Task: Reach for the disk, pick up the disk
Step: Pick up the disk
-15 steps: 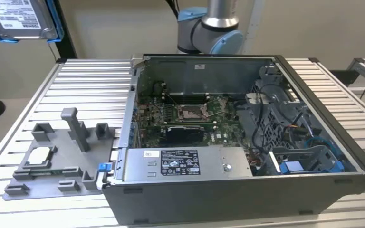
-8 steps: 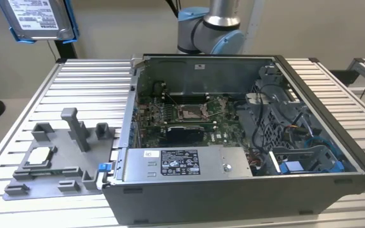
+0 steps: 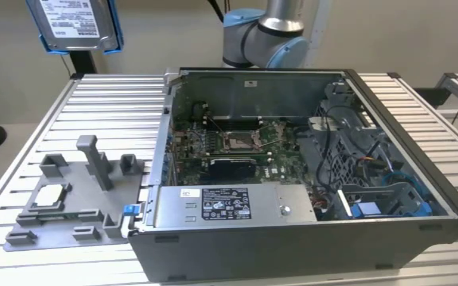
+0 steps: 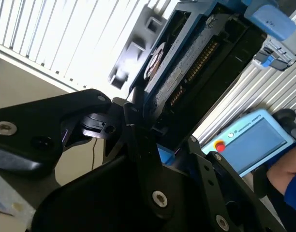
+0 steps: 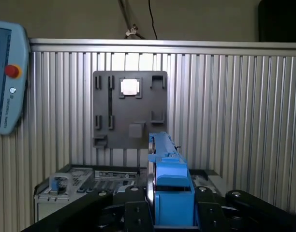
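Gripper (image 5: 170,209) holds the disk (image 3: 78,22) high, clear of the open computer case (image 3: 309,196).
The black jaws pinch the disk by its flat faces, with its blue side rail (image 5: 170,179) edge-on between them in the first wrist view. In the exterior view the disk hangs upright, label outward, at that view's left, well apart from the case rim and from the grey stand (image 3: 78,190) on the ribbed table (image 3: 110,101).

Lab: aluminium workbench (image 3: 110,101), opened computer (image 3: 293,244)

The claw (image 5: 171,213) hangs high with its 2 black fingers (image 5: 134,215) clamped on either side of the disk (image 5: 168,169).
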`<state>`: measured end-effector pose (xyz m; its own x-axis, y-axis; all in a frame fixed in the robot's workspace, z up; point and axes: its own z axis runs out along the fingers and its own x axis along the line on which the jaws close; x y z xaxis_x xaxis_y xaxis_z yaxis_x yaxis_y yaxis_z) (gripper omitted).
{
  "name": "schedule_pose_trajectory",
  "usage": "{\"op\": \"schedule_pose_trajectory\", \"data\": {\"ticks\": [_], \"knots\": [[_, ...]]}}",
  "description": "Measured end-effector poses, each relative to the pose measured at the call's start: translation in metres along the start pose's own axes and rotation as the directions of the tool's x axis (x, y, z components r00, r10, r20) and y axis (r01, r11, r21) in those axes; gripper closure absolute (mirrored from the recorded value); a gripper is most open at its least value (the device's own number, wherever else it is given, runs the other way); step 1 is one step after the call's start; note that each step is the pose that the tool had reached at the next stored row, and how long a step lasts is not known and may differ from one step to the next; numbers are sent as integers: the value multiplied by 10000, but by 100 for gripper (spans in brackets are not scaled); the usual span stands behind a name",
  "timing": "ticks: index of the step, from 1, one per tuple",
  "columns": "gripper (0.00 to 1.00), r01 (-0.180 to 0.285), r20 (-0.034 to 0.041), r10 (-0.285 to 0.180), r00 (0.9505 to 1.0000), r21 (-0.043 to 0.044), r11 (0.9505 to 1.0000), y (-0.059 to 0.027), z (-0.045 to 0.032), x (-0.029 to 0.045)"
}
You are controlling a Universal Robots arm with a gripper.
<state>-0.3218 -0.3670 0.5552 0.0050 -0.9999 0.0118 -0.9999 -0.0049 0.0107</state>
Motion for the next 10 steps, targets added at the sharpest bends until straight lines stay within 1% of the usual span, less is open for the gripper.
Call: {"op": "schedule_pose_trajectory", "data": {"ticks": [10], "knots": [[100, 2, 0, -2, 10000, 1, 10000, -445, -2, 2]]}}
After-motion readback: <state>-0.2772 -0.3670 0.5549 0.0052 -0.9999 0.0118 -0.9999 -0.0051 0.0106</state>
